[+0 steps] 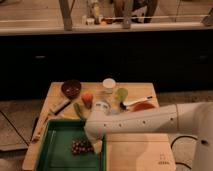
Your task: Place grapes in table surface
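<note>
The grapes [80, 146] lie in the green tray [55, 132], left of the table surface [140, 152]. The gripper [96, 145] hangs just beside them, released.

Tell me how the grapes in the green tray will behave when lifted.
The grapes are a loose cluster of round berries, so the bunch will probably sag, not stay stiff. A detached berry would likely roll across the green tray. Being small fruit, they may bruise; the open end effector, close beside them, should squeeze gently.

White tubular arm [150, 120], rounded joint; pale claw [97, 145] over green tray [55, 150].
</note>
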{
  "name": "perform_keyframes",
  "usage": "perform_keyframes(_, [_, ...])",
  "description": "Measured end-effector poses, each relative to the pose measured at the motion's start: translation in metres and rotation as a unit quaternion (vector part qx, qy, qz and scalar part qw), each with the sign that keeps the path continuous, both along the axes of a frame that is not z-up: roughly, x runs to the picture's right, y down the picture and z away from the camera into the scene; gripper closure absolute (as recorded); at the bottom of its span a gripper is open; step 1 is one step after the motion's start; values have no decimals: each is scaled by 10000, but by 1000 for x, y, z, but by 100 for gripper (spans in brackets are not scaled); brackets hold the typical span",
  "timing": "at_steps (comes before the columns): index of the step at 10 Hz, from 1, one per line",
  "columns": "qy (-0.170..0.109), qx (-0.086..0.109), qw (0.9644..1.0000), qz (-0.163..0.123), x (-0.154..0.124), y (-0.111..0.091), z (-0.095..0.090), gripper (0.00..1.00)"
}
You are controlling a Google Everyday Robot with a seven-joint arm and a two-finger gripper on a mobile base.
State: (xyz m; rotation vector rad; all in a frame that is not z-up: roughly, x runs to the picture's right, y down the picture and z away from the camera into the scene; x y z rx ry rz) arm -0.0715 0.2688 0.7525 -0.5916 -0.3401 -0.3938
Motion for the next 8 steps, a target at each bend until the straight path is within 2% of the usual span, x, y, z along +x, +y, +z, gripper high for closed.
perform_keyframes(8, [-136,-114,9998,-24,0,4,2,20])
